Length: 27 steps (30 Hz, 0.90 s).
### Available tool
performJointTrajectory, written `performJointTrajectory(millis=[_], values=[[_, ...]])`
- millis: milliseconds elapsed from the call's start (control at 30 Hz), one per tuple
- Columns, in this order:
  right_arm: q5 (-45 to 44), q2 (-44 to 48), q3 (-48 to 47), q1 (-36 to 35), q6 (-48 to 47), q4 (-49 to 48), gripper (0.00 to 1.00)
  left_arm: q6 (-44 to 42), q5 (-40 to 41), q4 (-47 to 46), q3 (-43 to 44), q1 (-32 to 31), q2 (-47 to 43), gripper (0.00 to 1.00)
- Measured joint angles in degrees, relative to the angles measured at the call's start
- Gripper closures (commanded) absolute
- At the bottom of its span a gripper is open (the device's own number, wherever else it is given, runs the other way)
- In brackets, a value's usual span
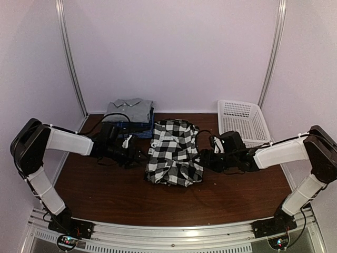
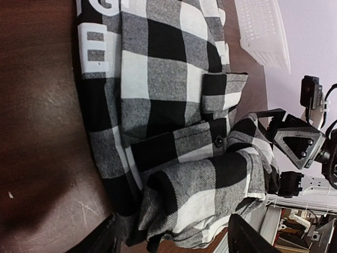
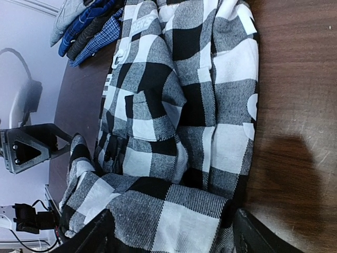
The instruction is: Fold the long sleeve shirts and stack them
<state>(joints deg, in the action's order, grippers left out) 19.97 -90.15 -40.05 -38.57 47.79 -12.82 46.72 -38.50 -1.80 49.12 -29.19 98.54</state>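
A black-and-white check long sleeve shirt [image 1: 174, 153] lies partly folded in the middle of the table, its near end bunched. My left gripper [image 1: 139, 157] sits at the shirt's left edge and my right gripper [image 1: 202, 158] at its right edge. In the left wrist view the shirt [image 2: 168, 105] takes up the middle of the frame, and the left gripper [image 2: 176, 242] is open, its fingers wide apart either side of the loose bunched cloth. The right gripper [image 3: 168, 237] is open the same way over the shirt [image 3: 184, 105]. A stack of folded shirts [image 1: 131, 113], grey on top, stands at the back left.
A white lattice basket [image 1: 242, 121] stands at the back right. The stack of shirts [image 3: 89, 26] shows blue and blue-checked layers under the grey one. Bare brown table [image 1: 105, 190] lies in front of the shirt. White walls close in the sides and back.
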Motion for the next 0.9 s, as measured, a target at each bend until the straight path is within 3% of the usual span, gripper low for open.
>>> performJointTrajectory(millis=[200, 300, 467, 900], values=[[-3.56, 5.7, 0.66, -0.61, -3.89, 4.46, 0.24, -1.07, 2.38, -0.17, -5.03, -1.53, -6.25, 0.33], [-5.73, 9.79, 2.54, -1.7, -4.98, 5.55, 0.31, -0.72, 3.91, -0.26, -8.96, -4.0, -9.03, 0.34], [-8.41, 13.68, 6.4, -5.64, -6.03, 6.62, 0.33, 0.35, 6.69, -0.28, -12.33, -8.96, -11.39, 0.37], [-12.63, 7.91, 7.91, -12.2, -7.41, 7.23, 0.4, 1.92, 11.45, -2.49, -9.57, -13.68, -5.64, 0.48]])
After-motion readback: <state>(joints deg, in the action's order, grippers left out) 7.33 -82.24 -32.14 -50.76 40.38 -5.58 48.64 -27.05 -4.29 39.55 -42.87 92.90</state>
